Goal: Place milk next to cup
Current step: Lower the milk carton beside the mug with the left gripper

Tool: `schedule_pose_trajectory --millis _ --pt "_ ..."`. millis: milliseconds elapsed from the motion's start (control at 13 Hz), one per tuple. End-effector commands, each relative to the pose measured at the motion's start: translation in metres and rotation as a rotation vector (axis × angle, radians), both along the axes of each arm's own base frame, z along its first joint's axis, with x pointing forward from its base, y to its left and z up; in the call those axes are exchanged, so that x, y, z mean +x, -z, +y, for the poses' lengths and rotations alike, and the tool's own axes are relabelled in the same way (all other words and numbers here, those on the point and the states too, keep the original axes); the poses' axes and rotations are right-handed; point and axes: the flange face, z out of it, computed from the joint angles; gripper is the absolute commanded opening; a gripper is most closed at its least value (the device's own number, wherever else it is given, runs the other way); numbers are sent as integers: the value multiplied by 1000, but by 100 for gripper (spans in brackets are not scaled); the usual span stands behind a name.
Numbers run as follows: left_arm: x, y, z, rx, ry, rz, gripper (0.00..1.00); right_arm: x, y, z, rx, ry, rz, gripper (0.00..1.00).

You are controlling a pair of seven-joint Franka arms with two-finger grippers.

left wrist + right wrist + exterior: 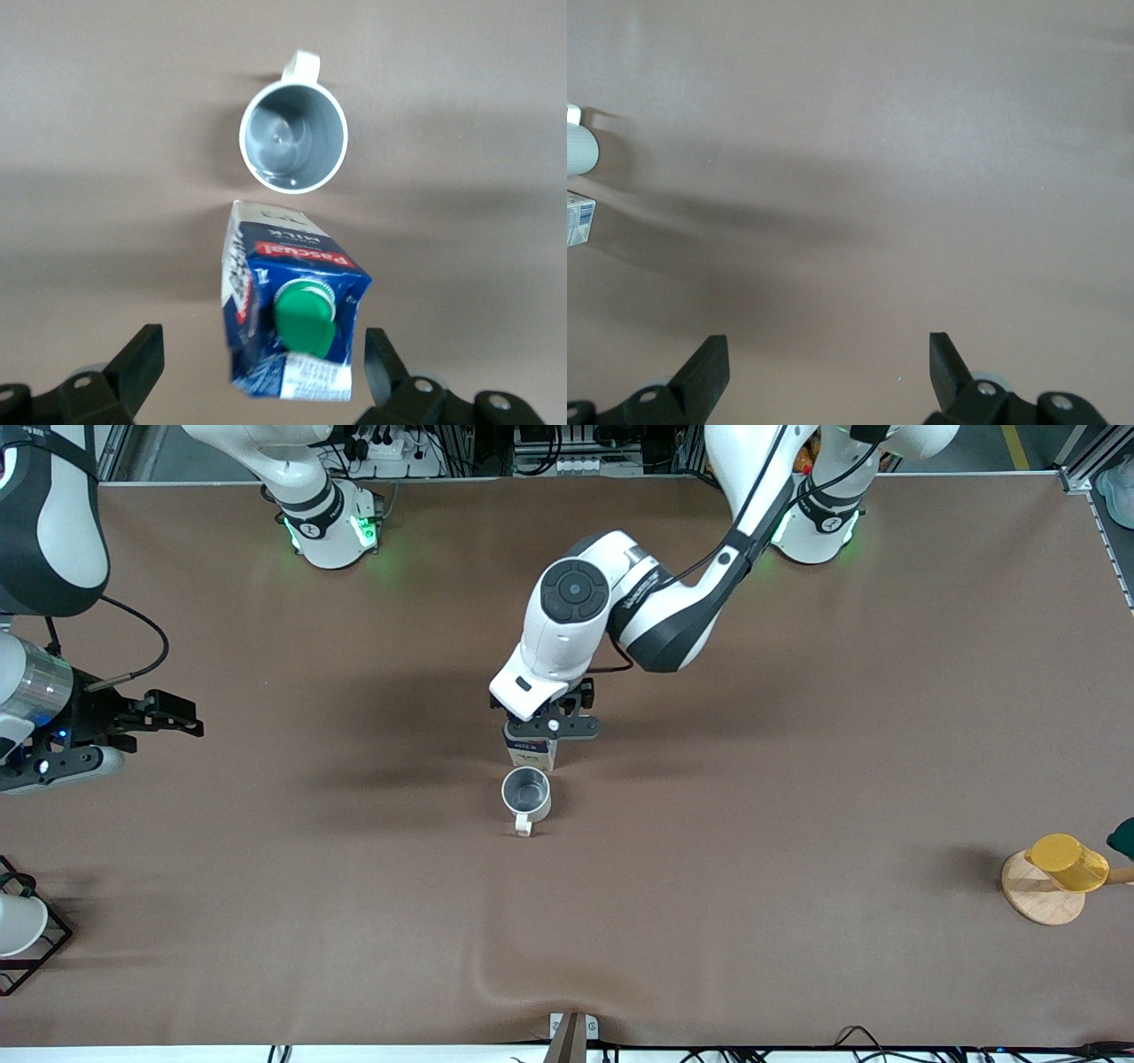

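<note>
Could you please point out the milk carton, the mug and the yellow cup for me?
milk carton (306, 314): left wrist view, on its green cap.
mug (526, 788): front view, on its grey interior.
yellow cup (1067, 862): front view, on its side wall.

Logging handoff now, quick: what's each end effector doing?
Left end effector: open, straddling the milk, not gripping.
Right end effector: open, empty.
</note>
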Motion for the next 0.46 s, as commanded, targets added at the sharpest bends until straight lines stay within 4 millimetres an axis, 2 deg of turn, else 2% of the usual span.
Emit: schedule_pose_trajectory --millis 0,154,308,385 --pt "12 -80 46 0 -60 -34 100 -8 -3 -1 -11 -6 -11 100" --pt "43 -131 122 17 -147 -40 100 -8 -3 -1 -10 -8 -11 100" --pt "69 -160 206 111 -229 -51 100 -8 -3 -1 -10 -8 -11 100" --pt "76 -174 242 160 -234 -66 100 -7 -2 -1 -10 -8 -10 100"
